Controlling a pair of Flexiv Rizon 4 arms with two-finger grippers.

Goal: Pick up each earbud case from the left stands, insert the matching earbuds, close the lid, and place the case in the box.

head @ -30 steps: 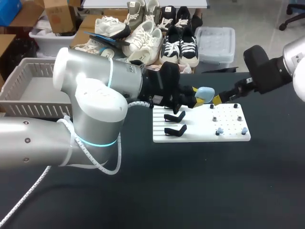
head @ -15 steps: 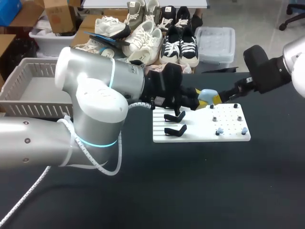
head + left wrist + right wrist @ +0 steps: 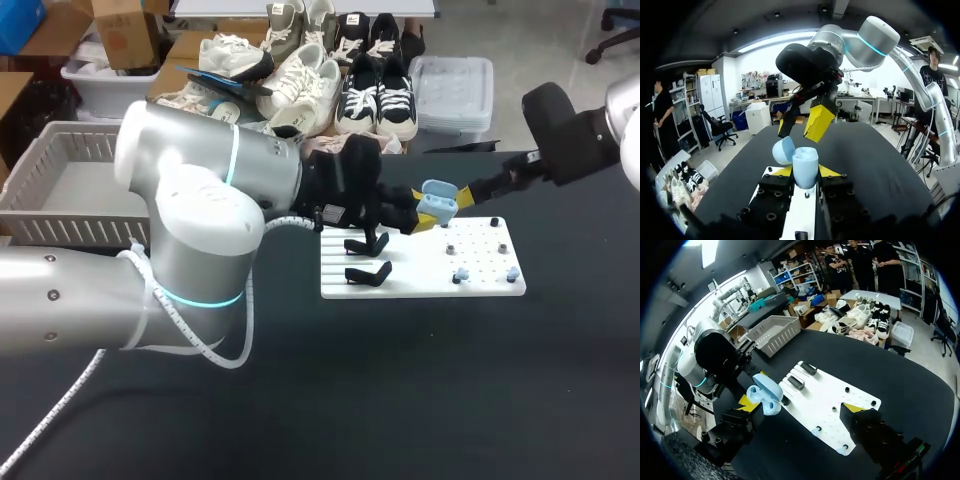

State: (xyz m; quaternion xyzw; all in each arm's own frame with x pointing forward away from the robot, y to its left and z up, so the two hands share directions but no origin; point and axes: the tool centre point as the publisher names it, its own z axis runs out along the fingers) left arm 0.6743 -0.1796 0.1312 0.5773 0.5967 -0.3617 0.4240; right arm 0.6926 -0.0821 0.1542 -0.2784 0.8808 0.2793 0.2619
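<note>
Counter [image 3: 400, 400], dark, carries a white board [image 3: 430, 285] with three empty black stands [image 3: 365, 244] on its left half and pegs on its right. Two small pale blue earbuds [image 3: 460, 275] sit on pegs at the board's near edge. The left arm [image 3: 200, 200] reaches across past the stands. The left jaws are clamped on the light blue earbud case [image 3: 435, 203], yellow fingertips [image 3: 829, 171] pressing its body from both sides. The case hangs above the board's far edge, lid hinged open. Just beyond it, the right arm [image 3: 570, 145] holds the right jaws parted and empty, one fingertip against the case's open lid. The grey basket [image 3: 70, 205] stands at the counter's far left, well apart. Judged step: loading the earbuds. To do it well, the left arm should hold the case steady with its mouth up. The right jaws should drop to the near pegs and take one bud by its body. They should then seat it straight down without nudging the lid.
</note>
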